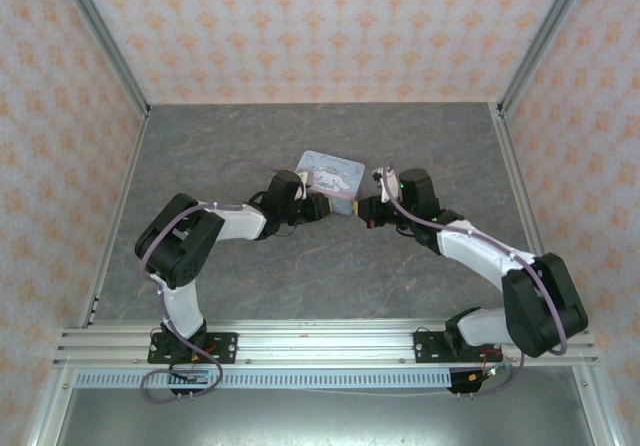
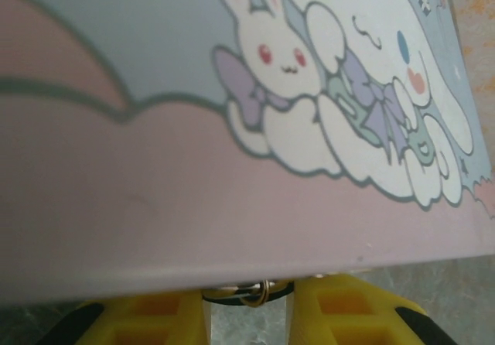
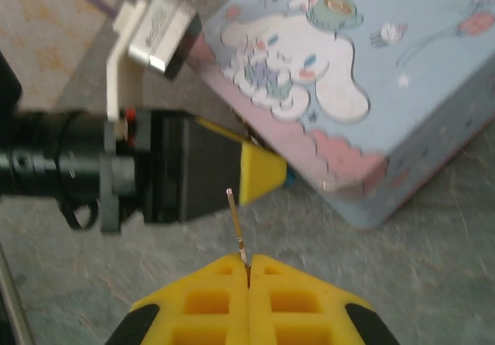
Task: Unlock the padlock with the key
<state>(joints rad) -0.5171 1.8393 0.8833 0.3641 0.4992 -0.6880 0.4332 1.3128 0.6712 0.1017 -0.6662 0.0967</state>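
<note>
Overhead, grey marbled tabletop [image 1: 330, 276], peach-patterned walls [image 1: 320, 26], right claw [image 3: 249, 263] pinching key [image 3: 234, 217], left claw [image 2: 249, 308] flanking padlock [image 2: 224, 294], grip unclear.

One pale blue cartoon-printed tin [image 1: 330, 174] stands on one grey table [image 1: 300, 286]. Two arms reach the tin's near side: one left arm [image 1: 240, 224] and one right arm [image 1: 470, 246], with one lilac cable running along each. There are two grippers, the left gripper [image 2: 247, 318] and the right gripper [image 3: 249, 277], each with two yellow fingers, four in all. One padlock [image 3: 289, 176] shows as a teal speck at the tin's near edge. One thin metal key [image 3: 235, 217] stands just in front of the tin. One small wire ring [image 2: 261, 291] hangs under the tin's edge. Two white cartoon animals [image 2: 278, 51] are printed on the tin's lid. Three wallpapered walls [image 1: 320, 26] surround the tin.
</note>
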